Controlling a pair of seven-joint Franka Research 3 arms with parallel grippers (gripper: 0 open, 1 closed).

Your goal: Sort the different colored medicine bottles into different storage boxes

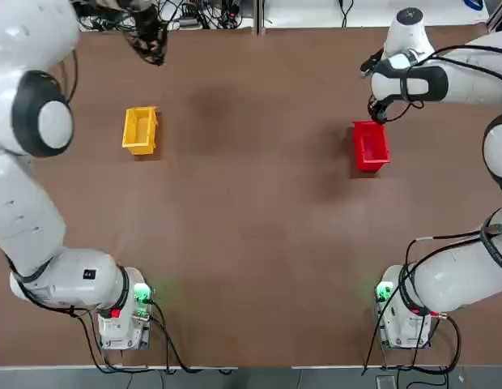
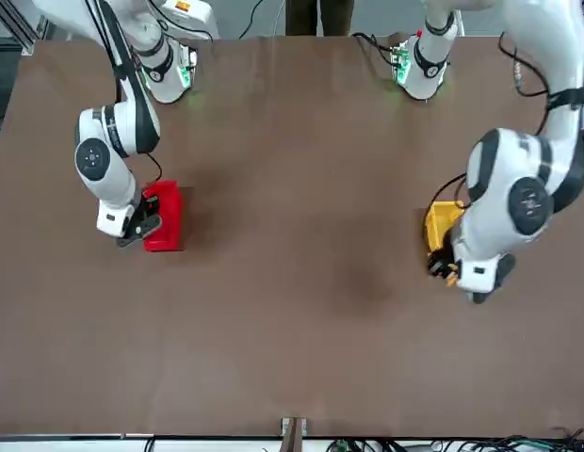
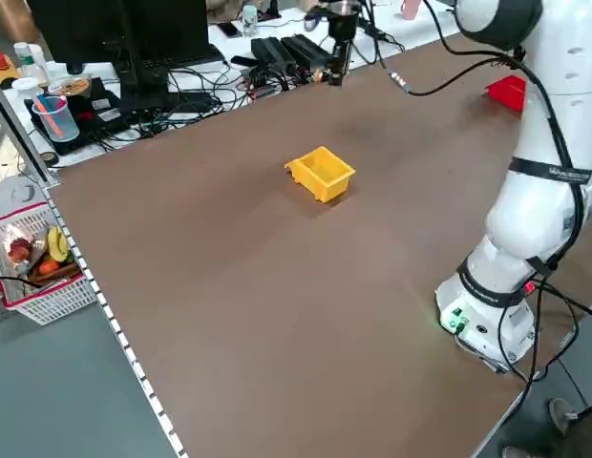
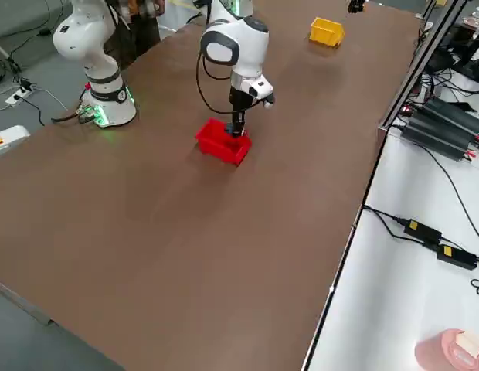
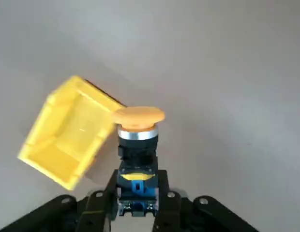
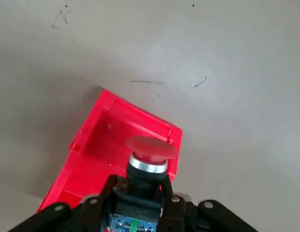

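Note:
My left gripper [image 5: 138,199] is shut on the dark bottle with the orange-yellow top [image 5: 138,126]. It holds the bottle in the air just past the far end of the yellow box [image 1: 140,130], well above that box's rim [image 5: 67,130]. The same gripper [image 2: 452,271] shows in the front view beside the yellow box [image 2: 441,224]. My right gripper [image 6: 136,212] is shut on the red-topped bottle [image 6: 149,153]. That bottle hangs over the far end of the red box [image 6: 104,147]. From overhead, the right gripper [image 1: 379,109] sits at the far edge of the red box [image 1: 370,146].
Cables and power strips [image 3: 286,57] lie along the table's far edge. A white bench with cables [image 4: 425,232] runs past that edge. A monitor and a wire basket [image 3: 38,267] stand off the table at my left. Both arm bases [image 1: 121,312] stand at the near edge.

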